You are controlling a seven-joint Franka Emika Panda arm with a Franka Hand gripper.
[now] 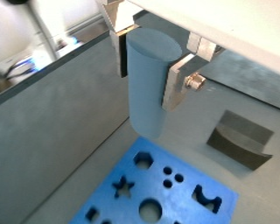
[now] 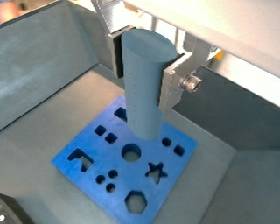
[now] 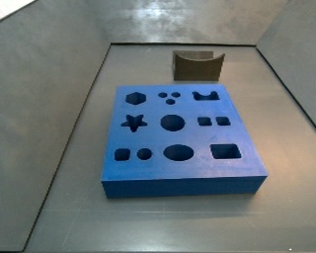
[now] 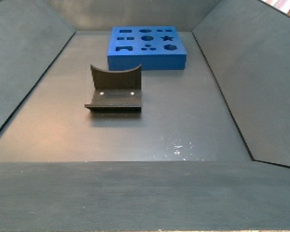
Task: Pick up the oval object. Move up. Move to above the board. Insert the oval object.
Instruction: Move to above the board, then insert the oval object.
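- Lying on the grey floor (image 3: 68, 188) of a grey-walled bin, the board (image 3: 188, 168) sits well apart from the fixture (image 4: 113, 91).
- Only the wrist views show the tool (image 2: 149, 54): it clamps the oval object (image 2: 145, 87) upright, high above the board.
- Both side views show neither.

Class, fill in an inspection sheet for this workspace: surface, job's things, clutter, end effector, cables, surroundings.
Surface: grey floor, bare apart from the items below.
Job's things: light blue-grey peg upright between the fingers, in the air over the blue board; board flat on the floor, holes empty in both side views.
Clutter: nothing seen; dark fixture stands apart from the board.
End effector: end effector shut on the peg, seen in both wrist views only.
Cables: nothing seen.
Surroundings: grey sloping walls.
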